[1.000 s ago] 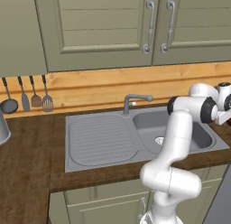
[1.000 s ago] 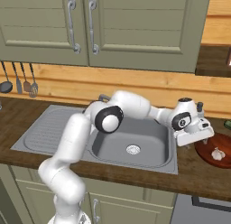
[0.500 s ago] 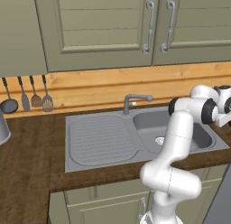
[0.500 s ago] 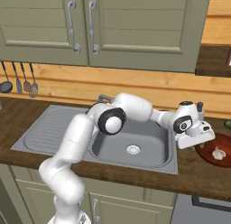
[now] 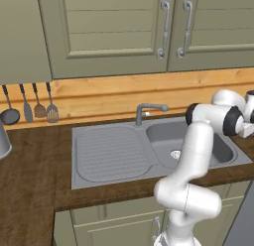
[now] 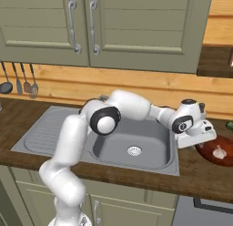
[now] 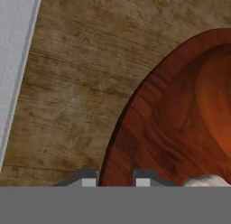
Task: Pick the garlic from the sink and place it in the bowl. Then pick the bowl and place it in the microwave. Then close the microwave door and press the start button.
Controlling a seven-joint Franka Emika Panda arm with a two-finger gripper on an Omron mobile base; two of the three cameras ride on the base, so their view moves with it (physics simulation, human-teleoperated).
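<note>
Sink (image 6: 59,129) set into the wooden surface (image 6: 200,175), basin holding just the drain. To its right, fingers (image 7: 116,179) straddling the near rim of the bowl (image 6: 214,150), one tip inside, one outside, closed most of the way onto the rim. Bowl near the surface's right edge, garlic (image 6: 220,152) lying inside it, touching the bottom.

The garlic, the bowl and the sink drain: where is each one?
garlic (image 6: 219,151), right base view, its rounded top.
bowl (image 7: 176,114), hand view, its inner wall.
sink drain (image 6: 134,151), right base view, the metal ring.
</note>
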